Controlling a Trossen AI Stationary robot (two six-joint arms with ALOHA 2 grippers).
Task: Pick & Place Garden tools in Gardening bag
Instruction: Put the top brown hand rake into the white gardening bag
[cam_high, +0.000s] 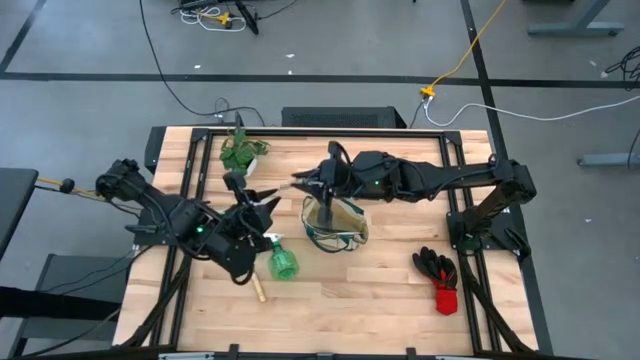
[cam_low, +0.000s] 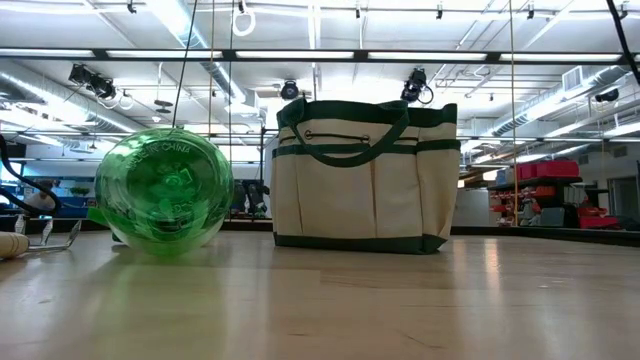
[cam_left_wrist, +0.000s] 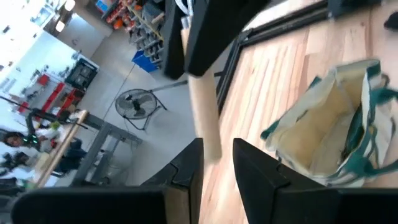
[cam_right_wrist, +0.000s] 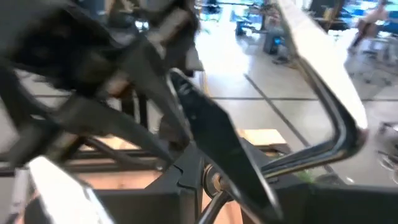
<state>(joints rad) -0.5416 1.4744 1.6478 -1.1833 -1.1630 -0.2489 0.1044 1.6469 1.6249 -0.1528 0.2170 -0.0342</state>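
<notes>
We see both arms meeting mid-air over the table (cam_high: 400, 310), just left of the gardening bag (cam_high: 345, 228). L gripper (cam_high: 254, 208) is narrow, at the pale handle of a hand cultivator (cam_high: 268, 203); in the L wrist cam the handle (cam_left_wrist: 204, 118) sits between its fingers (cam_left_wrist: 186, 171). R gripper (cam_high: 312, 185) looks clamped on the same cultivator from the bag side, though the R wrist cam is blurry, so we're not 100% sure; the bent, shiny metal tines fill that view. The bag stands upright, mouth open. The rounded green item (cam_high: 284, 264) lies on the wood near the L arm, with the hand rake (cam_high: 258, 288) just beside it. Gloves (cam_high: 440, 275) are front-right, well apart. The potted plant (cam_high: 240, 152) is at the back-left.
</notes>
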